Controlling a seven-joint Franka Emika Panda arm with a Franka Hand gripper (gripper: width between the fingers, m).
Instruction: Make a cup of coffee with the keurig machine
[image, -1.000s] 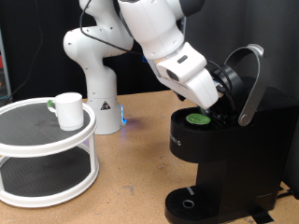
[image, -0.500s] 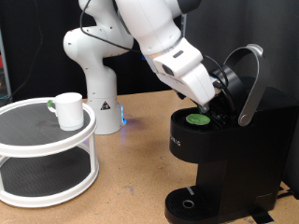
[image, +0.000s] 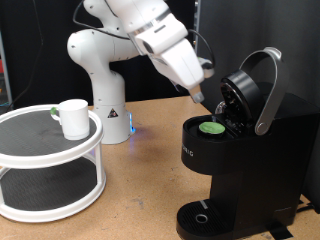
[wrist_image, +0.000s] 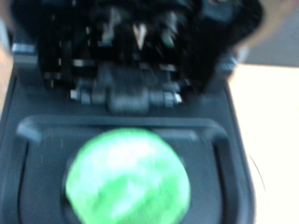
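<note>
The keurig machine stands at the exterior view's right with its silver-handled lid raised. A green-topped pod sits in the open pod holder; it fills the wrist view below the lid's dark underside. My gripper hangs above and to the left of the pod, apart from it, with nothing between its fingers. The fingers do not show in the wrist view. The white cup stands on the top tier of a round white stand at the left.
The arm's white base stands behind the stand on the wooden table. The machine's round drip base is at the bottom with nothing on it. The cup's handle has a green part.
The gripper has lifted up and to the left, away from the pod holder. The pod stays in the holder. The cup and the lid have not moved.
</note>
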